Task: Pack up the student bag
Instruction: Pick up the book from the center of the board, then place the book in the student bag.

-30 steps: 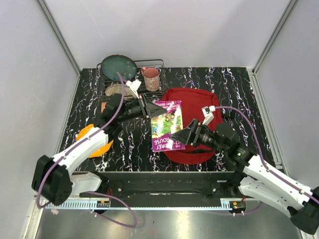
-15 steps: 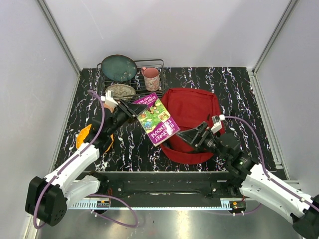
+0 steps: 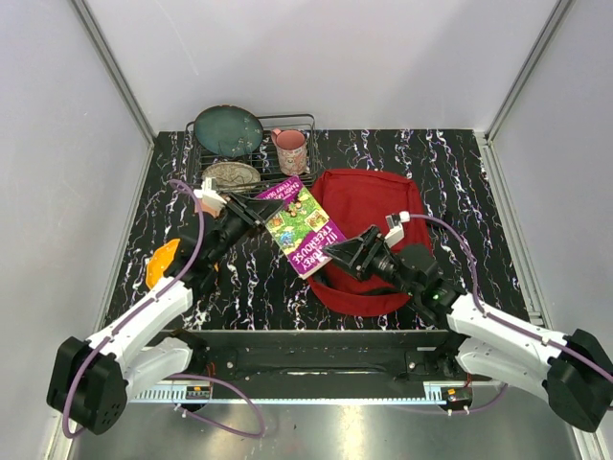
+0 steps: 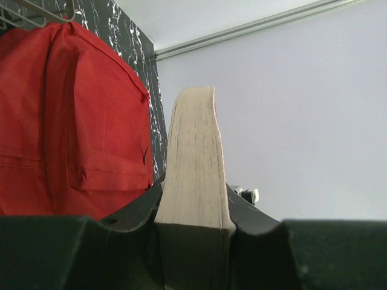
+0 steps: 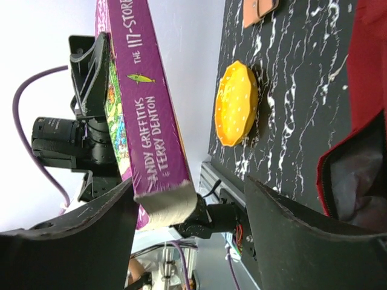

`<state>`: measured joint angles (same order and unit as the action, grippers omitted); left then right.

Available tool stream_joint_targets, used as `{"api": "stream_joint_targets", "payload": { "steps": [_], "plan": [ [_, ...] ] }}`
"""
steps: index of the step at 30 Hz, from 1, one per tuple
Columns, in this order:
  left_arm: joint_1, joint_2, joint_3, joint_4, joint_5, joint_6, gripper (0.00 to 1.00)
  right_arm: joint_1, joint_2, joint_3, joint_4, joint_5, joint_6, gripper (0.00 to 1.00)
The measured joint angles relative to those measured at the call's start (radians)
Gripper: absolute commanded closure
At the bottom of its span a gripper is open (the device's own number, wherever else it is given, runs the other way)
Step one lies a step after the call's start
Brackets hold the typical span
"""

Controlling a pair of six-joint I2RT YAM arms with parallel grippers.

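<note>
Pale walls [image 3: 335, 57] box in a black, white-veined tabletop [image 3: 460, 163]. The student bag [image 3: 369, 206], dark red and the biggest thing on it, lies flat right of centre. The right wrist view shows its zip mouth [image 5: 354, 181] gaping at the near edge. A wire dish rack [image 3: 299, 119] with crockery stands at the back left, clear of the work.

A purple paperback book [image 3: 299, 230] hangs tilted in the air just left of the bag, its lower corner over the bag's near-left edge. An orange dish [image 3: 161, 264] lies well apart on the left.

The left hand [image 3: 251, 209] is clenched on the book's upper edge; its wrist view shows the page block pinched squarely between both fingers. The right hand [image 3: 343, 254] is spread wide around the book's lower corner. The spine sits close to one finger, with plenty of gap to the other, so it grips nothing.

The step looks like a handover, or a shared steer of the book toward the mouth. To do it well, the right hand should centre the corner between its fingers before closing. Otherwise the closing finger may push the book askew. The left hand should let go only once that grip is firm. The book should then go in spine first, at a shallow angle, so it slides under the fabric and does not catch the zip.
</note>
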<state>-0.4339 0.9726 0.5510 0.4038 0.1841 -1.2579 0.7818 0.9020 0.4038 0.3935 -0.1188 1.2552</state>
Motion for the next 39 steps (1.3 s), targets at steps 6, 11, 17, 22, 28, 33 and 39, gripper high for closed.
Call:
{"api": "stream_joint_targets", "payload": {
  "steps": [6,11,17,22,28,33,39],
  "plan": [
    [-0.04,0.026,-0.004,0.016,-0.013,0.0,1.0,0.021,0.069,0.002,0.093,-0.005,0.026,0.39],
    [-0.068,0.033,-0.004,0.016,-0.039,0.005,1.0,0.034,0.093,0.002,0.15,-0.004,0.055,0.83],
    [-0.071,0.037,-0.003,0.016,-0.037,0.026,0.23,0.041,0.073,0.002,0.146,0.013,0.072,1.0],
    [-0.076,0.072,0.06,-0.076,0.021,0.15,0.02,0.057,-0.164,0.005,-0.151,0.145,0.028,1.0],
    [-0.086,0.143,0.256,-0.292,0.12,0.46,0.01,0.056,-0.56,0.135,-0.801,0.554,-0.002,1.0],
    [-0.26,0.289,0.46,-0.502,0.14,0.74,0.01,0.055,-0.705,0.265,-1.152,0.809,0.012,1.0],
    [-0.537,0.438,0.581,-0.671,0.116,0.954,0.01,0.055,-0.695,0.42,-1.554,0.999,0.142,1.0]
  ]
}}
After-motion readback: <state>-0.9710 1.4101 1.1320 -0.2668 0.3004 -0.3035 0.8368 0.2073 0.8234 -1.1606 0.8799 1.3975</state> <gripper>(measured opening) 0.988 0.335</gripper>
